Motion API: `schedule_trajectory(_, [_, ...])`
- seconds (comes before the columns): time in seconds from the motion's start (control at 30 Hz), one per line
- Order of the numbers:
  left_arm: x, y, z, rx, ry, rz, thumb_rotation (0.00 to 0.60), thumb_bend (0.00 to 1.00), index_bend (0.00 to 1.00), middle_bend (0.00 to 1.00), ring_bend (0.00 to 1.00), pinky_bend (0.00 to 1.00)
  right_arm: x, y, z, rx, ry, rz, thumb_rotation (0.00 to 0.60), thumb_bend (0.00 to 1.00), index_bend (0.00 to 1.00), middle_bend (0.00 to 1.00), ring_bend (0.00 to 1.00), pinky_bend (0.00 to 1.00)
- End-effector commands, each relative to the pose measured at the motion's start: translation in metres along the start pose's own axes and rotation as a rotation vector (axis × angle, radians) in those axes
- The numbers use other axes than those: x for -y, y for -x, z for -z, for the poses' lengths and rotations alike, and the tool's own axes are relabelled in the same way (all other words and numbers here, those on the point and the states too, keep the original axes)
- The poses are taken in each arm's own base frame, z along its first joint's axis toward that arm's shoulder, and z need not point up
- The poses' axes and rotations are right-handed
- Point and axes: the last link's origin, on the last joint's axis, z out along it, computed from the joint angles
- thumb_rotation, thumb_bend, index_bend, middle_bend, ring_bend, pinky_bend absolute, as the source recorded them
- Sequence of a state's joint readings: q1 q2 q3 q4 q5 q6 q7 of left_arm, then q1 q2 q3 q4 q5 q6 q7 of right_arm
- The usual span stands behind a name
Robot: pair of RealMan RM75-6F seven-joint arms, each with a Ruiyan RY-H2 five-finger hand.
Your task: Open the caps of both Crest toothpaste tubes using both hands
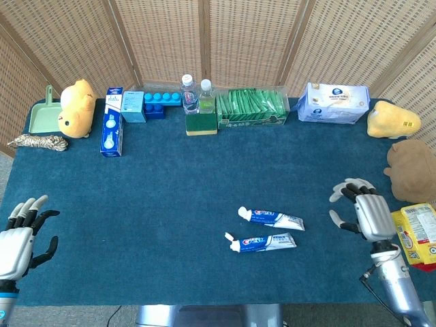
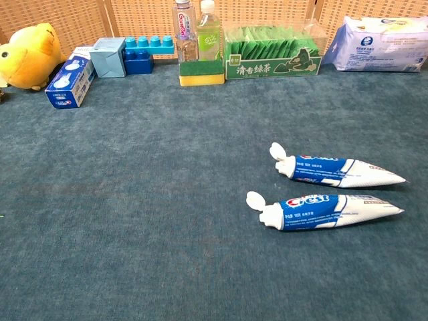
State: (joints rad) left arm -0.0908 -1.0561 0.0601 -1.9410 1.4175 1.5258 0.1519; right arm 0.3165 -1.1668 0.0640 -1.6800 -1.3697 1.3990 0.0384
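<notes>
Two blue-and-white Crest toothpaste tubes lie side by side on the blue cloth, caps pointing left. The far tube [image 1: 272, 219] [image 2: 338, 169] has its flip cap [image 2: 279, 152] standing open. The near tube [image 1: 262, 242] [image 2: 328, 210] also shows its cap [image 2: 255, 199] flipped open. My right hand [image 1: 362, 210] hovers well right of the tubes, fingers spread, holding nothing. My left hand [image 1: 19, 231] is at the table's left front corner, fingers apart and empty. Neither hand appears in the chest view.
Along the back edge stand a yellow plush [image 1: 75, 107], a blue toothpaste box [image 1: 112, 131], blue blocks [image 1: 155, 103], two bottles [image 1: 196, 94] behind a sponge, a green tea box [image 1: 251, 109] and a tissue pack [image 1: 333, 103]. Plush toys [image 1: 411, 163] and a snack pack [image 1: 417, 233] sit at the right.
</notes>
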Motion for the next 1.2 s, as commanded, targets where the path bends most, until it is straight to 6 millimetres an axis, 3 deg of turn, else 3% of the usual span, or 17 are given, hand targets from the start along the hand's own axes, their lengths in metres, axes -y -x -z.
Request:
schedule_trajectory(0.03, [0.003,0.004,0.006,-0.021,0.003,-0.026,0.6,0.42,0.25,0.1,0.0,0.0,-0.006,0.004,0.026,-0.042,0.072,0.108,0.6,0.32,0.49,0.39,0.21,0.19])
schedule_trajectory(0.37, [0.009,0.005,0.025,-0.046,-0.026,-0.023,0.6,0.39,0.25,0.1,0.0,0.0,-0.012,0.002,0.051,-0.098,0.096,0.128,0.6,0.31,0.5,0.39,0.21,0.19])
schedule_trajectory(0.57, [0.009,-0.003,0.029,-0.067,-0.03,-0.026,0.6,0.38,0.25,0.1,0.0,0.0,-0.014,0.003,0.056,-0.101,0.086,0.118,0.6,0.31,0.5,0.39,0.21,0.19])
schedule_trajectory(1.2, [0.004,0.0,0.035,-0.053,-0.03,-0.012,0.6,0.37,0.24,0.09,0.0,0.0,-0.018,0.015,0.063,-0.044,0.097,0.073,0.6,0.31,0.5,0.39,0.21,0.19])
